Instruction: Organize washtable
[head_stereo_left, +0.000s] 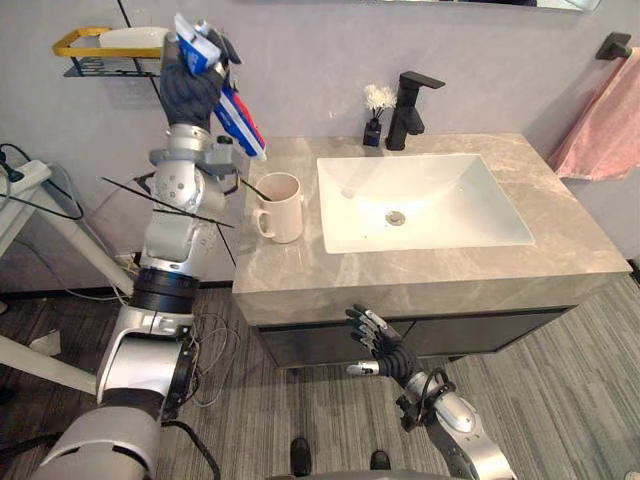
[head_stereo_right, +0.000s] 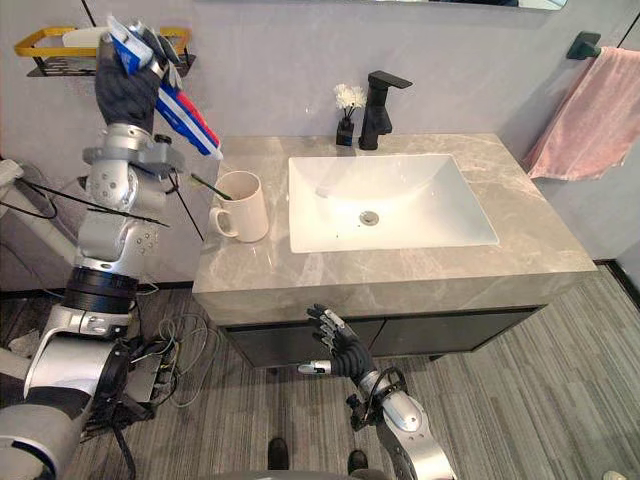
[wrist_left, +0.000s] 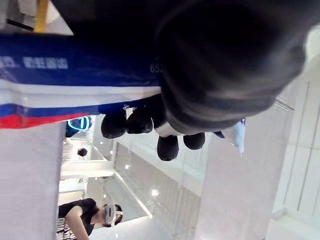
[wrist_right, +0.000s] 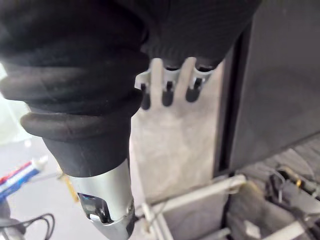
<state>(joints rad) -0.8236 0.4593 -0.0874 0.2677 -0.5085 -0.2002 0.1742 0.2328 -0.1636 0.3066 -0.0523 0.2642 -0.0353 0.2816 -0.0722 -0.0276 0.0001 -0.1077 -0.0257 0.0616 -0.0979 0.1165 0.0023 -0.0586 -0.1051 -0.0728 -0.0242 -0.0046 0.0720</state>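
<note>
**Holding toothpaste up by the shelf**

Beside the yellow-rimmed wire wall shelf (head_stereo_left: 72, 42), my left hand (head_stereo_left: 192, 88) curls tight around the blue, white and red toothpaste tube (head_stereo_left: 241, 120). It is probably bound for the mug but not yet placed. The cream ceramic mug (head_stereo_left: 282, 208) waits on the grey marble counter (head_stereo_left: 300, 272). My right hand (head_stereo_left: 378, 338) hangs slack-fingered and empty.

A grey wall (head_stereo_left: 300, 70) stood behind the washtable (head_stereo_left: 450, 275), whose stone top held a white basin (head_stereo_left: 450, 215) and a black tap (head_stereo_left: 408, 105). The floor (head_stereo_left: 560, 400) was grey planks. A pink towel (head_stereo_left: 600, 120) hung on the right, a wire shelf (head_stereo_left: 75, 45) on the left.
</note>
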